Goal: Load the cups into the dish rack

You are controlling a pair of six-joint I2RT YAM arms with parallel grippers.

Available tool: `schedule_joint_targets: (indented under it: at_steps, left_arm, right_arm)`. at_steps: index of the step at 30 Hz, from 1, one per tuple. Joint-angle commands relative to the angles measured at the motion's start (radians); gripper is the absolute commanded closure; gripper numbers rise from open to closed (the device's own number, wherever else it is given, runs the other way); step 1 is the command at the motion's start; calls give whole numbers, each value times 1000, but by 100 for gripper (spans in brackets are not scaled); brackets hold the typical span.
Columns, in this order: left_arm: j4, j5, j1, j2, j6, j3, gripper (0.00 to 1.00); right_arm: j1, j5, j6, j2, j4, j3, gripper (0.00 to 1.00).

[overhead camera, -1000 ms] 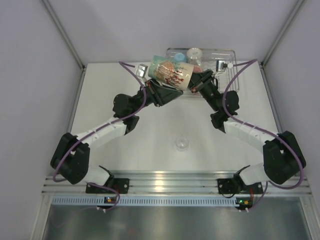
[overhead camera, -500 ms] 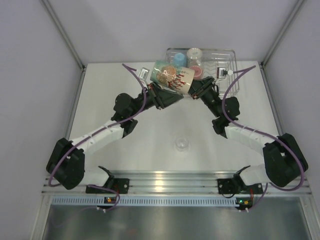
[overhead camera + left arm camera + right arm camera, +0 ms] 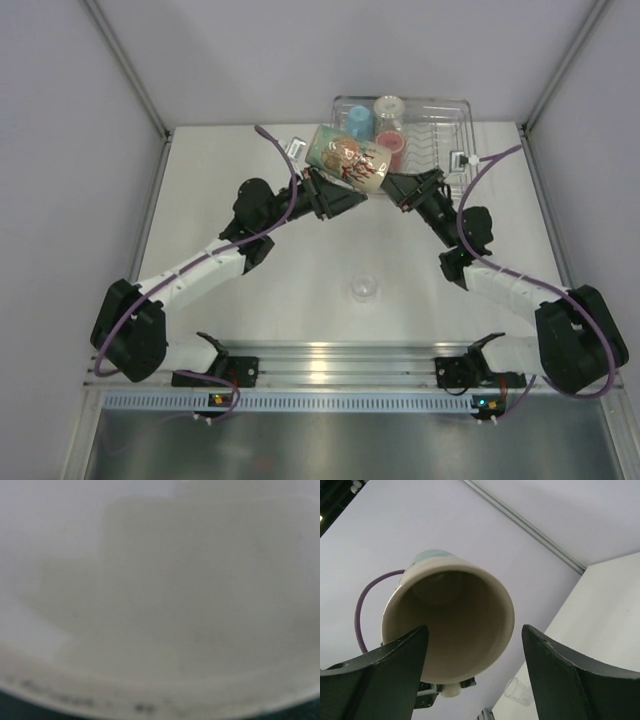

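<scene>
In the top view the cream floral mug hangs tipped on its side at the front left corner of the dish rack. My left gripper is shut on it from below. The left wrist view shows only the mug's blurred cream wall. My right gripper stands open just right of the mug, touching nothing. In its wrist view the mug's open mouth faces the spread right gripper. Inside the rack stand a light blue cup, a red tumbler and a clear glass.
A small clear glass stands alone on the white table in front of both arms, also seen as a clear glass low in the right wrist view. Grey walls close the table on three sides. The rack's right half holds upright wires.
My right gripper has opened and drawn back from the mug. The left arm kept hold of the mug and shifted it slightly right along the rack's front corner.
</scene>
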Motion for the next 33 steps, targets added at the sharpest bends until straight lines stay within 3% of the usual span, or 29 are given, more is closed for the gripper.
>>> schedule_joint_targets:
  at_steps: [1,3,9,12,13,20,27,33]
  left_arm:
    - [70,-32,0,-70,88,98,100]
    - [31,-42,1,-73,108,116,100]
    - [-287,-134,1,-75,332,239,100]
    - [-477,-217,1,-43,458,339,100]
    - [-561,-239,1,-17,486,384,100]
    - [-805,-479,1,123,706,584,100]
    - [-911,-709,1,322,785,809,100]
    - [-918,-710,1,509,777,954,100]
  right_arm:
    - [-42,-36,-18,-63,-9,-27,24]
    - [-64,-65,-21,-78,-33,-51,22]
    - [-136,-119,-44,-196,-159,-148,21]
    - [-163,-111,-120,-299,-361,-148,22]
    - [-166,-102,-181,-361,-500,-144,21]
    - [-168,34,-453,-649,-918,-73,20]
    - [-168,132,-613,-846,-1093,-75,19]
    - [-168,206,-668,-923,-1150,-81,18]
